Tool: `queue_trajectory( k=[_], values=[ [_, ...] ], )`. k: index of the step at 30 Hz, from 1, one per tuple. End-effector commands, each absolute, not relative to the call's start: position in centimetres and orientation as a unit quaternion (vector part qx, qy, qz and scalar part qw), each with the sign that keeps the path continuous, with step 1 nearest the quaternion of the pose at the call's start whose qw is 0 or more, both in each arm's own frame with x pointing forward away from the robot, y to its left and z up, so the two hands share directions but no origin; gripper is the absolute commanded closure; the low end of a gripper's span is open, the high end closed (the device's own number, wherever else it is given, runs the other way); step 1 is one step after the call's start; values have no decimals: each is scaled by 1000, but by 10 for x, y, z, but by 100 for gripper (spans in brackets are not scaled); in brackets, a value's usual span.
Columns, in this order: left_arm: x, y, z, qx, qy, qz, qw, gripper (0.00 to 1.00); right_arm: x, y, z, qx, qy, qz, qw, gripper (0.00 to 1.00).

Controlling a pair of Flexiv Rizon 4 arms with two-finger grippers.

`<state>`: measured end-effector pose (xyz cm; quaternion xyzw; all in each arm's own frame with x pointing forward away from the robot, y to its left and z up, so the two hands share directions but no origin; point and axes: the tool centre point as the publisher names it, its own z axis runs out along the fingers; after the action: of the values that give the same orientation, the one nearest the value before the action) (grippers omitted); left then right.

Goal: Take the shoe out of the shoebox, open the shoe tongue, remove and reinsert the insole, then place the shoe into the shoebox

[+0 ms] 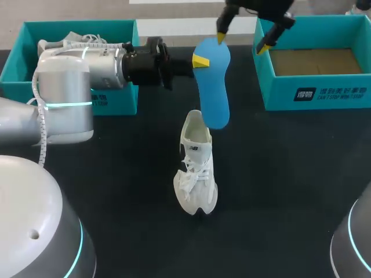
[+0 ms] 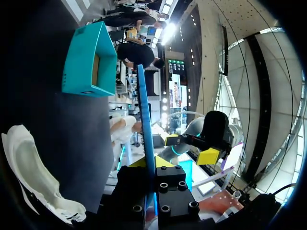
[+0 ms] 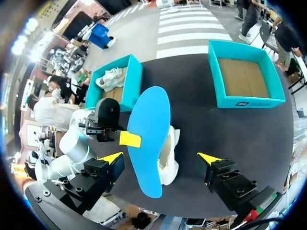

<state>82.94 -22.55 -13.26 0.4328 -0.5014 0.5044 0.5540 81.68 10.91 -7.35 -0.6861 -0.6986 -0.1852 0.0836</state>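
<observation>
- Two yellow-tipped fingers of the left gripper (image 1: 200, 59) are pressed onto the blue insole (image 1: 212, 87), one on each flat face, pinching it near its far end.
- From the left wrist view the insole stands edge-on between those fingers and runs straight out ahead of them.
- The insole is held in the air over the middle of the black table (image 1: 290, 185). In the head view its near end overlaps the heel opening of the shoe; whether they touch I cannot tell.
- The right gripper (image 1: 241, 44) hangs over the far edge of the table with its fingers spread wide. One tip is just beside the insole's far end and the other is by the left wall of the right shoebox.
- Its wrist view shows the insole and shoe ahead of it, between the spread tips.
- The white lace-up shoe (image 1: 196, 168) stands on its sole mid-table, toe toward the near edge, laces loose.
- The left shoebox (image 1: 69, 35), teal, sits at the far left corner with another white shoe (image 1: 81, 41) inside.
- The right shoebox (image 1: 316, 95), teal, sits at the far right corner, its brown cardboard floor showing.
</observation>
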Motion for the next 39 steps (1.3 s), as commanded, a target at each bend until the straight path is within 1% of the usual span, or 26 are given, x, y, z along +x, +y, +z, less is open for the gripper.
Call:
queue_trajectory(
  k=[1,2,4,5,8,11,18,24,39],
  values=[
    [829,-226,-133,433,-501,505,553,100,817,85,-85,-601,-651,-361,291,0],
    [829,-226,-133,433,-501,505,553,100,818,84,-87,-585,-646,-373,320,0],
    [829,-226,-133,433,-501,505,553,100,818,81,-90,-571,-636,-391,340,0],
    [829,-226,-133,433,-501,505,553,100,819,80,-92,-549,-631,-406,367,0],
    [829,-226,-133,433,-501,505,553,100,820,79,-98,-526,-621,-422,399,0],
    [829,-226,-133,433,-501,505,553,100,822,79,-103,-500,-610,-442,427,0],
    [829,-226,-133,433,-501,505,553,100,824,78,-117,-461,-580,-481,469,0],
    [829,-226,-133,433,-501,505,553,100,822,73,-125,-455,-563,-495,480,0],
    [829,-226,-133,433,-501,505,553,100,820,75,-132,-458,-560,-498,478,0]
  ],
)
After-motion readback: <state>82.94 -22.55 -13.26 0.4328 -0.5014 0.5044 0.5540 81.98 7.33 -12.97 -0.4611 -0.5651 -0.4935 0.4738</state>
